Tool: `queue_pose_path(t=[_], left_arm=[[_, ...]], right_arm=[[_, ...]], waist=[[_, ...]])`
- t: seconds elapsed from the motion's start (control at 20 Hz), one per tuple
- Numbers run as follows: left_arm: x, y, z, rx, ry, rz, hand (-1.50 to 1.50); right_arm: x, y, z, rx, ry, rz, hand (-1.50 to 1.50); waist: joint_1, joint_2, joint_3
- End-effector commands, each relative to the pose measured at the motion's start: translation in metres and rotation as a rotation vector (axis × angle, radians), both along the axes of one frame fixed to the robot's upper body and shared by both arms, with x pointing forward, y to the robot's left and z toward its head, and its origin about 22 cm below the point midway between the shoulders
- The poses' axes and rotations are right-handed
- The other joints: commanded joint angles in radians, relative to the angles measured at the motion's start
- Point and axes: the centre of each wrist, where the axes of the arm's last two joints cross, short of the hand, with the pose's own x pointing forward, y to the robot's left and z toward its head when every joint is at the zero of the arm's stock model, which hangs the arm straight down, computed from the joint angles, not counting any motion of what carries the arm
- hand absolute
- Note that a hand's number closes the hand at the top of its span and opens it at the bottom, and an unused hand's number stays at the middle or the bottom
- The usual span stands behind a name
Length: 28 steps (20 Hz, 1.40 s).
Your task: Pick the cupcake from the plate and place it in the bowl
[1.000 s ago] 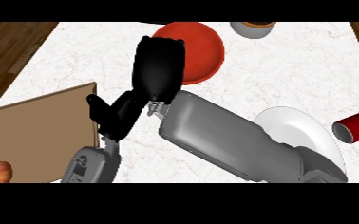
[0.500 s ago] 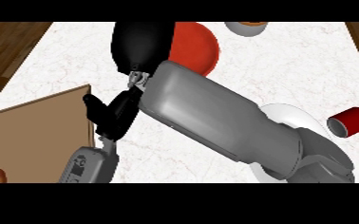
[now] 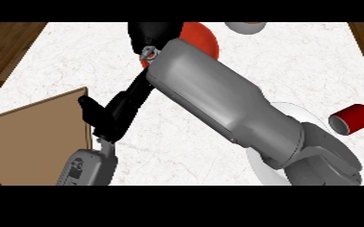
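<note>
The right hand (image 3: 153,33) is hanging over the far left part of the red bowl (image 3: 202,36), its grasp and the cupcake both impossible to tell, so releasing only once centred looks wise.

One head view looks steeply down, close over the counter (image 3: 298,62) (forearms fill much).

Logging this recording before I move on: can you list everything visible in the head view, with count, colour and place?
Counter: one, white marbled, fills the view.
Red dish: one, top centre, partly behind the right arm.
White dish: one, lower right, mostly hidden.
Red can: one, right edge.
Grey cup-like item: one, top edge, cut off.
Brown board: one, lower left.
Cupcake: not visible.
Left hand: black, lower left, above the board's edge.
Right hand: black, top centre, fingers unclear.
</note>
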Motion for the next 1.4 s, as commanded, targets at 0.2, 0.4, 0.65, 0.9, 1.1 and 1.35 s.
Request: queue_pose_path(t=[0.2,0.4,0.65,0.9,1.1,1.35], left_arm=[[-0.006,-0.003,0.003,0.003,-0.009,0.002,0.0],[-0.011,0.0,0.004,-0.009,0.003,0.009,0.0],[0.006,-0.004,0.01,-0.007,-0.034,0.002,0.0],[-0.004,0.005,0.008,-0.001,-0.04,0.002,0.0],[-0.003,-0.002,0.002,-0.024,-0.027,-0.001,0.0],[-0.001,0.003,0.002,-0.008,-0.025,0.029,0.0]], right_arm=[[0.042,-0.028,-0.04,0.028,-0.004,-0.188,1.5],[0.055,-0.04,-0.047,0.014,0.046,-0.227,1.5],[0.069,-0.074,-0.086,0.095,0.225,-0.361,1.5],[0.074,-0.087,-0.096,0.245,0.18,-0.306,-1.5],[0.071,-0.089,-0.102,0.385,0.067,-0.237,-1.5],[0.065,-0.079,-0.079,0.658,-0.304,-0.122,-1.5]], waist=[[-0.009,0.009,0.001],[-0.005,0.007,0.002],[-0.004,0.029,0.002],[0.001,0.026,0.005],[0.001,0.025,0.005],[-0.027,0.016,0.008]])
